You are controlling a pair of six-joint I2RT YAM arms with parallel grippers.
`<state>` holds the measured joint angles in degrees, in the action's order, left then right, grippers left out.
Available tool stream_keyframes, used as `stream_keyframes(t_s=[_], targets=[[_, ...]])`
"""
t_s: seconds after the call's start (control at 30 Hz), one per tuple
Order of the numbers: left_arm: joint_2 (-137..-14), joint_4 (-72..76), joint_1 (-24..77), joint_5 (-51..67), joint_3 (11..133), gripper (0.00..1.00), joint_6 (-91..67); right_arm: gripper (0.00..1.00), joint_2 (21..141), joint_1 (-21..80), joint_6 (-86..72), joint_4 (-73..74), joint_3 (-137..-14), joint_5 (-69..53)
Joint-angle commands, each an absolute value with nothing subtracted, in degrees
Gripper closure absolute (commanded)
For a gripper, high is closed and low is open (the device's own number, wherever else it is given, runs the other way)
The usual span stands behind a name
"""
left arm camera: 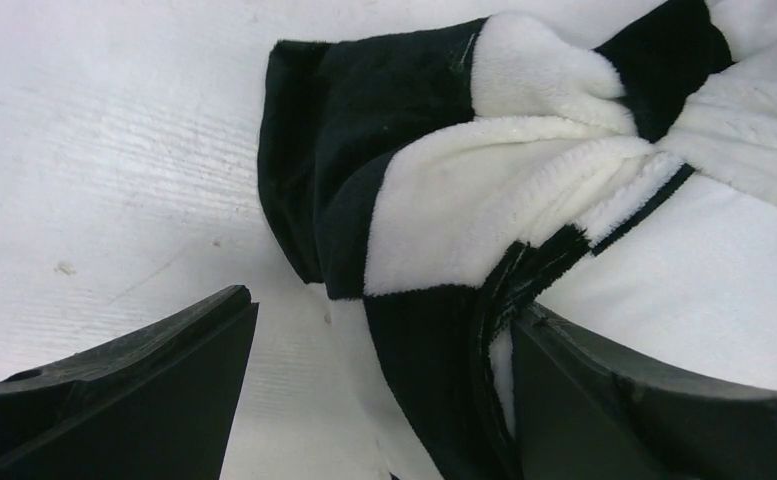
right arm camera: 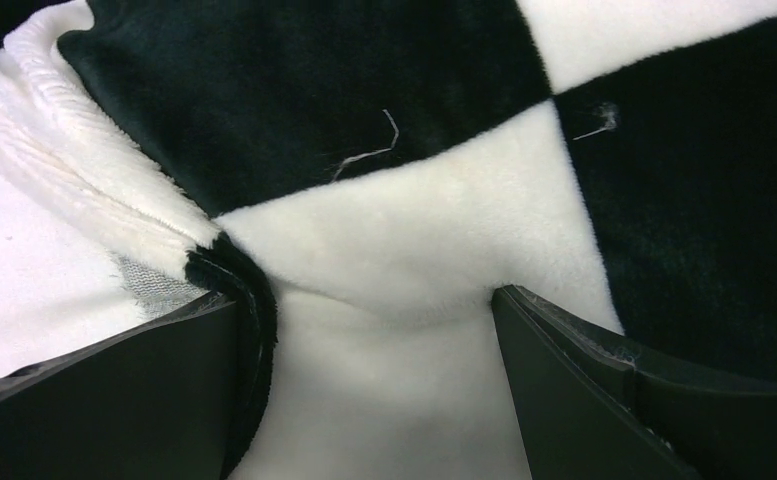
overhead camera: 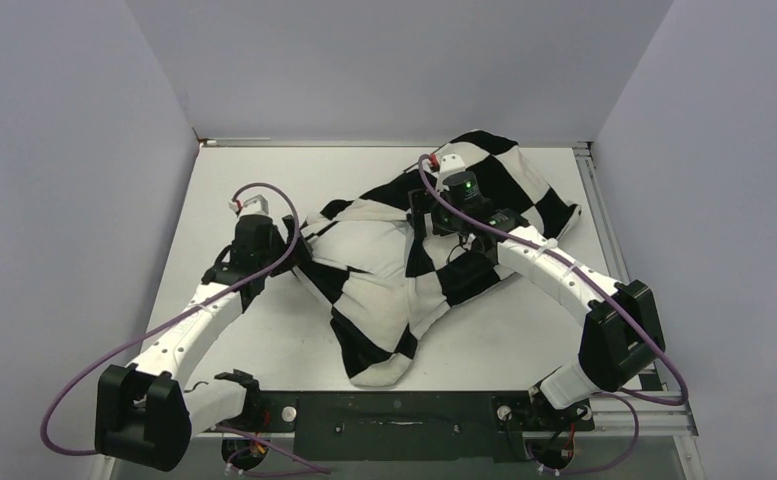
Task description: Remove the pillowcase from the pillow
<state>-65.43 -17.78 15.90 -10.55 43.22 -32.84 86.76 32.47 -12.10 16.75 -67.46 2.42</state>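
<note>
The pillowcase (overhead camera: 499,190) lies crumpled across the middle and far right of the surface (overhead camera: 264,340). It partly covers the pillow (overhead camera: 362,245), whose plain white face shows at the open hem. The left tool (left arm camera: 384,302) sits at the cover's left edge with its fingers spread. One finger (left arm camera: 654,410) touches the black hem; the other stands over bare surface. The right tool (right arm camera: 364,295) rests on the cover near its centre, fingers spread, with white fabric bulging between them.
</note>
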Motion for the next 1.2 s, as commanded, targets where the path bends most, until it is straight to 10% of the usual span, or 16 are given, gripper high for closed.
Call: stream_keyframes(t_s=[0.0,0.47,1.17], targets=[[-63.11,-19.01,8.57,-7.35,37.01,0.14,-36.10,0.10,85.71,27.99,-10.80,23.33,-65.18,7.54],[-65.12,4.72,7.05,16.55,25.27,0.35,-45.81,0.10,80.97,27.02,-8.27,23.99,-68.28,-1.87],[-66.02,20.38,22.52,17.66,27.21,0.45,-55.61,0.09,84.45,50.33,-5.36,32.68,-89.62,-13.41]])
